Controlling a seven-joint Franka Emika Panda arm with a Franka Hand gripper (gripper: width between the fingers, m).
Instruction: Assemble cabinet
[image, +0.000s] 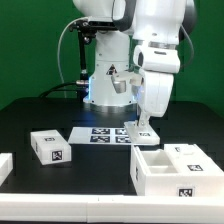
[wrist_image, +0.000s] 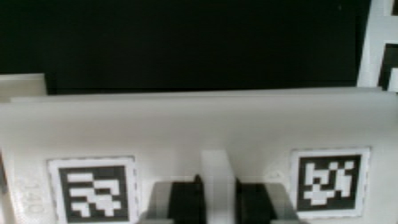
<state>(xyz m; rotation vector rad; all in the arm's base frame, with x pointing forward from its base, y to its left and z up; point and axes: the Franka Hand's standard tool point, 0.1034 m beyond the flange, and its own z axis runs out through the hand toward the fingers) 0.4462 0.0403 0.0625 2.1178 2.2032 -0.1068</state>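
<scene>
White cabinet at exterior view's right; end effector down at marker board, gripping a white tagged plate.

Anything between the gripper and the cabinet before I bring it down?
Only the white plate held in the gripper. The gripper hangs right at the far wall of the cabinet, and the held plate fills the wrist view. The marker board and the small white block lie aside, toward the exterior view's left.
</scene>
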